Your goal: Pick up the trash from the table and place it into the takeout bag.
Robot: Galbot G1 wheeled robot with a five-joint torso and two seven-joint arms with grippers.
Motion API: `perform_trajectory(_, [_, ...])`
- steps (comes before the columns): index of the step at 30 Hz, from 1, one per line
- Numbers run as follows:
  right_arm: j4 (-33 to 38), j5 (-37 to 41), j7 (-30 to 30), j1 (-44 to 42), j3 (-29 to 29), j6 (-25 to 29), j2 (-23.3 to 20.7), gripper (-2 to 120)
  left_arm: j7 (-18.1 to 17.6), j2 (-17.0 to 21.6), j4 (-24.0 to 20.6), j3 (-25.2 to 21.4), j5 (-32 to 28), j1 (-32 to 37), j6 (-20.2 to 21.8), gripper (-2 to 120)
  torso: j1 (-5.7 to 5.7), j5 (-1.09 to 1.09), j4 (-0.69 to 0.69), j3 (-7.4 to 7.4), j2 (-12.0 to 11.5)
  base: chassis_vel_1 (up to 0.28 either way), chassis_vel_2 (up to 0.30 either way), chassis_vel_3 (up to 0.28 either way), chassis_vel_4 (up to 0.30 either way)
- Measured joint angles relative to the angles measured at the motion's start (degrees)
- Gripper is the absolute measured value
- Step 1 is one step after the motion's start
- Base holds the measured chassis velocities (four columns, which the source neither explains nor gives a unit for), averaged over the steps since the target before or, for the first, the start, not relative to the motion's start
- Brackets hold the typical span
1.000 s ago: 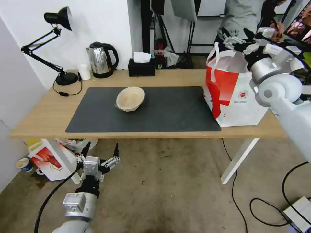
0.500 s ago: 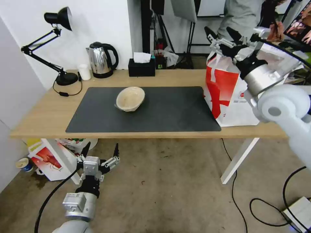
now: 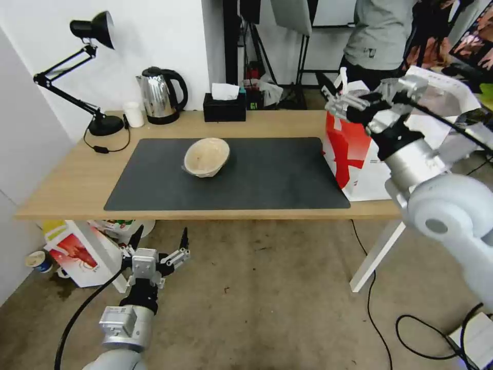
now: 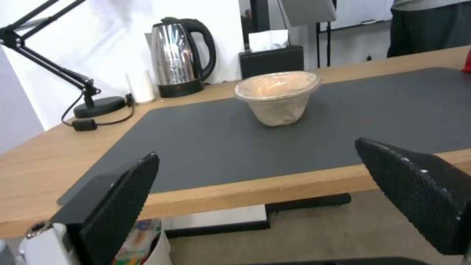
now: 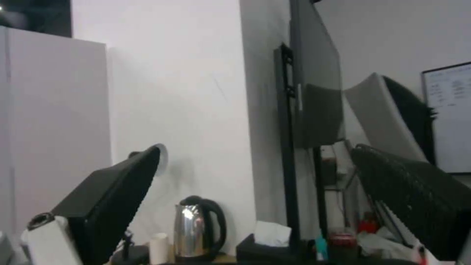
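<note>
On the long light-wood table [image 3: 67, 190] from the head camera, the beige pulp bowl [image 3: 206, 156] sits on the dark grey mat [image 3: 267, 180], well apart from the large white-and-red takeout bag [image 3: 359, 159] where the empty right gripper [image 3: 354, 100] hovers spread and could snag a handle, while the left wrist camera shows the low left gripper [image 4: 275, 191] spread, and the right wrist camera shows open jaws.

I see the long light-wood table [image 3: 67, 180] carrying a dark grey rectangular mat [image 3: 267, 174]; far left, a black desk lamp [image 3: 97, 123], small white cup [image 3: 134, 114], steel kettle [image 3: 162, 96]; right, the white-and-red takeout bag [image 3: 359, 154].
</note>
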Motion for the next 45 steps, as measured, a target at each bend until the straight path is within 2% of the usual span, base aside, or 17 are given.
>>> perform_trajectory(6, [2.57, -6.21, 2.62, -6.17, 3.85, 0.22, 3.56, 100, 0.00, 0.00, 0.00, -0.01, 0.00, 0.00, 0.00, 100, 0.00, 0.00, 0.01, 0.00, 0.00, 0.000, 0.000, 0.000, 0.000])
perform_trajectory(7, [3.57, -7.98, 2.90, -9.39, 5.97, 0.23, 4.61, 100, 0.00, 0.00, 0.00, 0.00, 0.00, 0.00, 0.00, 100, 0.00, 0.00, 0.01, 0.00, 0.00, 0.000, 0.000, 0.000, 0.000])
perform_trajectory(11, [5.41, -11.90, 2.97, -17.06, 11.12, 0.26, 6.66, 100, 0.00, 0.00, 0.00, -0.01, 0.00, 0.00, 0.00, 100, 0.00, 0.00, -0.01, 0.00, 0.00, 0.000, 0.000, 0.000, 0.000])
perform_trajectory(17, [7.48, -17.42, 2.96, -24.06, 14.72, 0.88, 9.95, 100, 0.00, 0.00, 0.00, 0.00, 0.00, 0.00, 0.00, 100, 0.00, -0.01, 0.00, 0.00, 0.00, 0.000, 0.000, 0.000, 0.000])
perform_trajectory(27, [9.43, -24.54, 3.38, -30.23, 14.90, 3.27, 16.29, 100, 0.00, 0.00, 0.00, 0.00, 0.00, 0.00, 0.00, 100, 0.00, 0.00, 0.00, 0.00, 0.00, 0.000, 0.000, 0.000, 0.000])
perform_trajectory(31, [10.19, -28.28, 4.23, -32.55, 13.19, 5.26, 19.02, 100, 0.00, 0.00, 0.00, 0.00, 0.00, 0.00, 0.00, 100, 0.00, 0.00, 0.00, 0.00, 0.00, 0.000, 0.000, 0.000, 0.000])
perform_trajectory(42, [10.12, -35.08, 7.82, -35.11, 9.08, 7.96, 21.57, 100, 0.00, 0.00, 0.00, 0.00, 0.00, 0.00, 0.00, 100, 0.00, -0.01, 0.00, 0.00, 0.00, 0.000, 0.000, 0.000, 0.000])
perform_trajectory(45, [9.20, -39.97, 10.89, -36.59, 6.93, 9.66, 22.98, 100, 0.00, 0.00, 0.00, 0.00, 0.00, 0.00, 0.00, 100, 0.00, -0.01, 0.00, 0.00, 0.00, 0.000, 0.000, 0.000, 0.000])
